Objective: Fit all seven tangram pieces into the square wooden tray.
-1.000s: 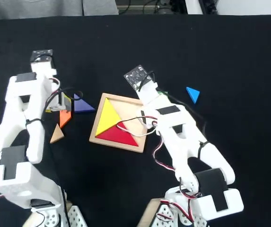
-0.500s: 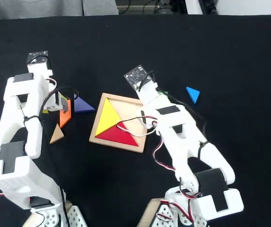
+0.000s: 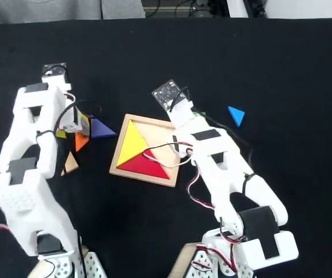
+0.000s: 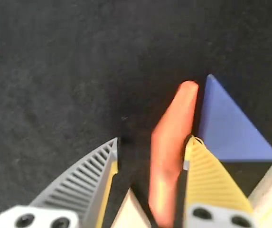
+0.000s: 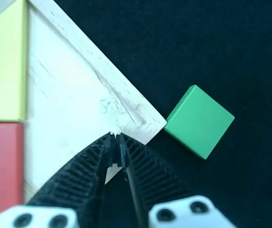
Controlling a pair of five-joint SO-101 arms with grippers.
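Left of the tray [image 3: 143,176], the left gripper [image 4: 152,141] is holding its jaws apart around the orange piece [image 4: 173,123], which is leaning on edge against one finger, clear of the other, beside the purple triangle [image 4: 226,128]. Over a bare corner of the tray, the right gripper [image 5: 116,138] is hovering pinched closed on nothing, the green square [image 5: 200,121] lying just outside that corner.

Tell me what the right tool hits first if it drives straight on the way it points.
Likely the wooden tray: the shut right tool aims at its corner rim, beside the green square. Height above it is unclear.
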